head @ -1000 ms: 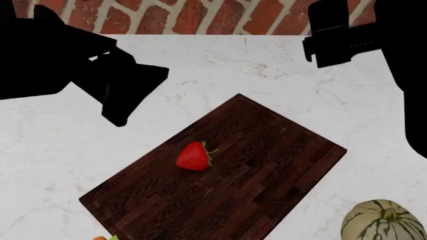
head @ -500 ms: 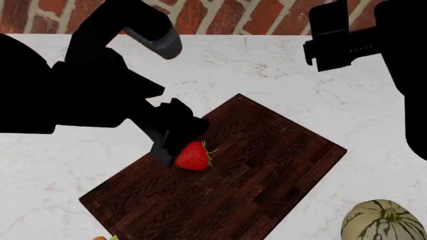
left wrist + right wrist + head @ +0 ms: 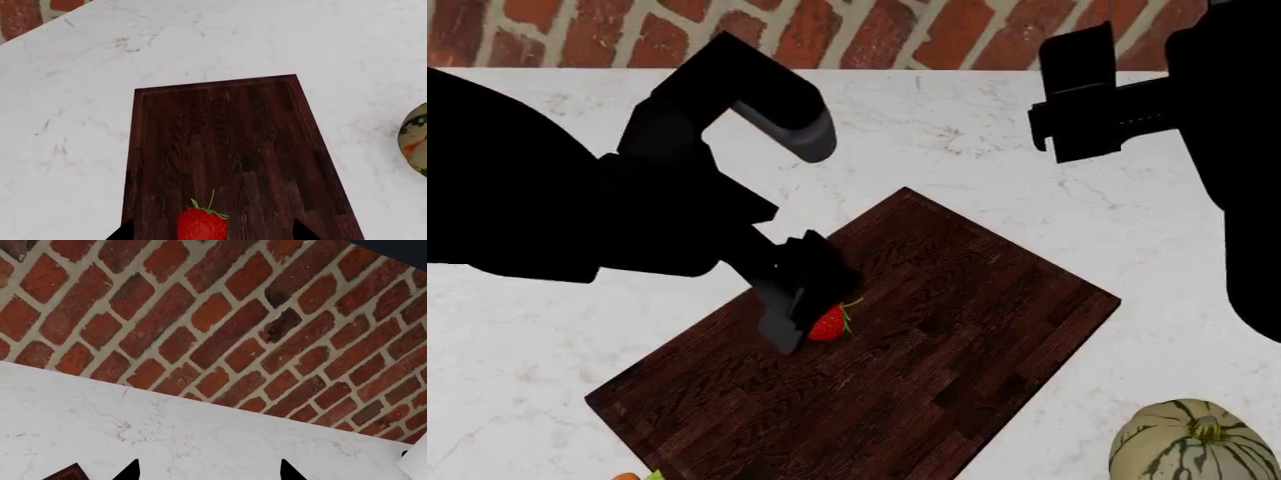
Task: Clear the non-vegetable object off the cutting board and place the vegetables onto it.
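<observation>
Flat, even, bright light throughout; no clear source direction. Cast shadows nearly missing: the strawberry sits on the cutting board with no dark patch beneath. Arms render as near-pure black silhouettes, detail lost. One soft grey highlight on the left arm's rounded link. No glare, blur or edge distortion; brick wall sharp.

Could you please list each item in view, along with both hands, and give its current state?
Strawberry: lying on the board, below the left hand's fingertips.
Board: flat on the counter, holding only the strawberry.
Squash: upright on the counter, off the board.
Left hand: open, above the strawberry.
Right hand: open, empty, facing the brick wall.
</observation>
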Controlling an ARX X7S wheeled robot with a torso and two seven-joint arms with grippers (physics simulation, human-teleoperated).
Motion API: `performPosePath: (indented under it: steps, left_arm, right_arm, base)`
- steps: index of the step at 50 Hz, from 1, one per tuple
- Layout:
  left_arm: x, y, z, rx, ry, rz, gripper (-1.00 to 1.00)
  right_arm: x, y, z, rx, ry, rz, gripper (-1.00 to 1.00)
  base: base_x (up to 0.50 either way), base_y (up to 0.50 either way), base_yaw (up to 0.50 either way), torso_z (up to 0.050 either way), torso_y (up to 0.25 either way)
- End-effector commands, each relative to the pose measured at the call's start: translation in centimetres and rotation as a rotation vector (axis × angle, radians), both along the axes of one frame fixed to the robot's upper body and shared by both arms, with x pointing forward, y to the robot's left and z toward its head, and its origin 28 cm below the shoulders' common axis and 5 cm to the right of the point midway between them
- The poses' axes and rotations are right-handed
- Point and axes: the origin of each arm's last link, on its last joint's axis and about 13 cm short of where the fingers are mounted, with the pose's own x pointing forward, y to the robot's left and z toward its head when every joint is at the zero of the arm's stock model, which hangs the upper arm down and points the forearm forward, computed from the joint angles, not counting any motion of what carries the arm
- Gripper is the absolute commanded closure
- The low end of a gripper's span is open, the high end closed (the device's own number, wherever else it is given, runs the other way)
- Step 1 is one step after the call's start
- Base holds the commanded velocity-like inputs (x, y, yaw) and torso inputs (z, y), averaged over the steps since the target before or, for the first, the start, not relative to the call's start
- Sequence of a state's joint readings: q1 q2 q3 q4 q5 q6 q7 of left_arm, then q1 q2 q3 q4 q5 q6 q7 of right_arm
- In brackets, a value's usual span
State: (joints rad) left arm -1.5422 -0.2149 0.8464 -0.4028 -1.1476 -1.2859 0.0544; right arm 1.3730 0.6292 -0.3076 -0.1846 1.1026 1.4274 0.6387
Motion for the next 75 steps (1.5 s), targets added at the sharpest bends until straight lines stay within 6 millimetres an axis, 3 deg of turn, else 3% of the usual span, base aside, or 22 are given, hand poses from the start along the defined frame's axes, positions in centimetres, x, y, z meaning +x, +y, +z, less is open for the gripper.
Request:
performPosePath:
  steps: [1,29,75]
  left_arm:
    - [1.1,-0.5,-1.0,0.026,-0.001,-0.005,-1.00]
    - [1.9,-1.0,-4.6,0.041,0.072,-0.012,-1.00]
    - [2.0,-1.0,-7.7,0.075,0.122,0.001,-1.00]
  right_arm:
    - [0.1,0.0,-0.4,0.004,0.009,0.006,-1.00]
    - [0.3,0.2,-1.3,0.008,0.033,0.009,-1.00]
    - [0.2,0.2,-2.0,0.010,0.050,0.012,-1.00]
  base:
    - [0.00,0.00,0.00,0.000,0.000]
    - [0.00,0.00,0.00,0.000,0.000]
    - [0.00,0.00,0.00,0.000,0.000]
